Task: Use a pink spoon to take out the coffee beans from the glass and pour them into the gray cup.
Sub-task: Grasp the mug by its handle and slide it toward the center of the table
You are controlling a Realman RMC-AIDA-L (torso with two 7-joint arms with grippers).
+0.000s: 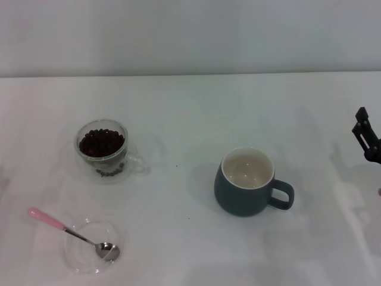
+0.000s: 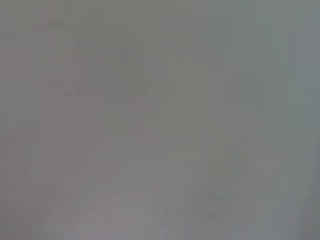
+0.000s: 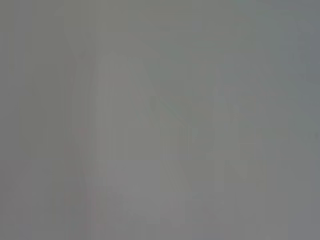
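Observation:
In the head view the glass [image 1: 102, 150] stands at the left of the white table, filled with dark coffee beans [image 1: 102, 142]. The pink spoon [image 1: 71, 233] lies near the front left, its metal bowl resting in a flat clear saucer [image 1: 90, 255] and its pink handle pointing back-left. The gray cup [image 1: 247, 182] stands right of centre, its cream inside empty and its handle to the right. My right gripper [image 1: 364, 136] shows as a dark tip at the right edge, well apart from the cup. My left gripper is out of view. Both wrist views show only a blank grey surface.
The white table [image 1: 190, 107] runs back to a pale wall. Open surface lies between the glass and the gray cup and in front of the cup.

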